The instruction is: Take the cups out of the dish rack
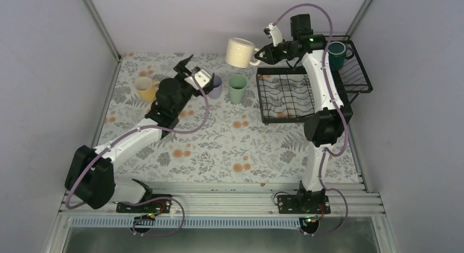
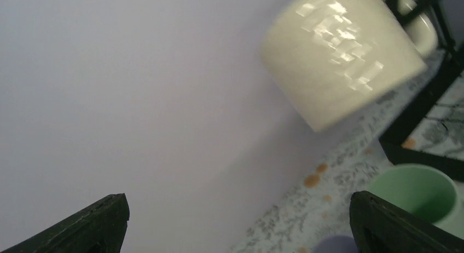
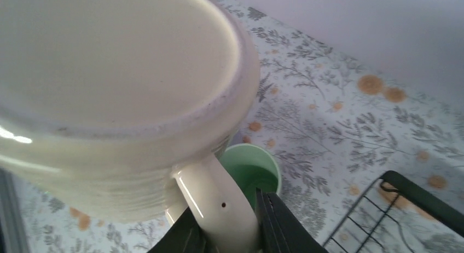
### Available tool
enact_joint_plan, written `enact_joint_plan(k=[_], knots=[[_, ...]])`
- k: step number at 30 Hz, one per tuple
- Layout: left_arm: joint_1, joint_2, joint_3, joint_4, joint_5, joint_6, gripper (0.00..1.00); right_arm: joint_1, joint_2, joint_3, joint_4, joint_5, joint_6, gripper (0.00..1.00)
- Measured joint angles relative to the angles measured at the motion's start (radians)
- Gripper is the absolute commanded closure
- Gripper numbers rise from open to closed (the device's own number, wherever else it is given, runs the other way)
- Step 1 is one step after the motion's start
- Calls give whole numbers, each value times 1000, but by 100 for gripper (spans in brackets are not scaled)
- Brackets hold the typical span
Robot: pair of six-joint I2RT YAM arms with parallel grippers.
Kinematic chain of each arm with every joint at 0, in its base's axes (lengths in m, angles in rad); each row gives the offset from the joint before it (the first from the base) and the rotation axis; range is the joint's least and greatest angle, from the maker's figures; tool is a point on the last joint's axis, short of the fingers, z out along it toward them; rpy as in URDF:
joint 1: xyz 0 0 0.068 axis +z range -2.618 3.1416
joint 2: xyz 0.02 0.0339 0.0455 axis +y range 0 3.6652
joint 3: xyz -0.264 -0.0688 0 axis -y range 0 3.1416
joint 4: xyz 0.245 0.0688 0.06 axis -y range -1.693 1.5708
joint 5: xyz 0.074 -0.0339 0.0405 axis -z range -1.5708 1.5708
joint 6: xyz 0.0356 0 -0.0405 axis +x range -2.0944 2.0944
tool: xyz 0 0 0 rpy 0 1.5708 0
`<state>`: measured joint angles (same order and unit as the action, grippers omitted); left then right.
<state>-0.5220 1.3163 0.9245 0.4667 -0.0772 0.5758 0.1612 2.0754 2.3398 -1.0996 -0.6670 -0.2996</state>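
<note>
Overhead, the right gripper [image 1: 261,55] has its fingers clamped on the cream mug's [image 1: 239,51] handle, airborne just past the dish rack's [image 1: 261,99] left rim, with the mint-green tumbler [image 1: 237,87] below. To the right of those fingers, the dark green mug [image 1: 336,55] sits in the raised basket. The left gripper's [image 2: 239,201] fingers are spread wide and empty, near the lavender tumbler [image 1: 216,86].
</note>
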Motion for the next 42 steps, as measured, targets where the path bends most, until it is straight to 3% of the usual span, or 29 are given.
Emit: enact_joint_plan(k=[6,18,30,42], knots=[[-60,104,-109,201,-45,152,1,-6,7,0,1,-117,45,97],[-111,227,-98,482,-141,256,3,-6,18,-12,12,-253,111,97],[-134,299,-32,549,-201,248,9,-6,21,-55,61,-317,162,97],[-164,302,-37,553,-202,243,9,-6,-6,-93,97,-319,201,97]])
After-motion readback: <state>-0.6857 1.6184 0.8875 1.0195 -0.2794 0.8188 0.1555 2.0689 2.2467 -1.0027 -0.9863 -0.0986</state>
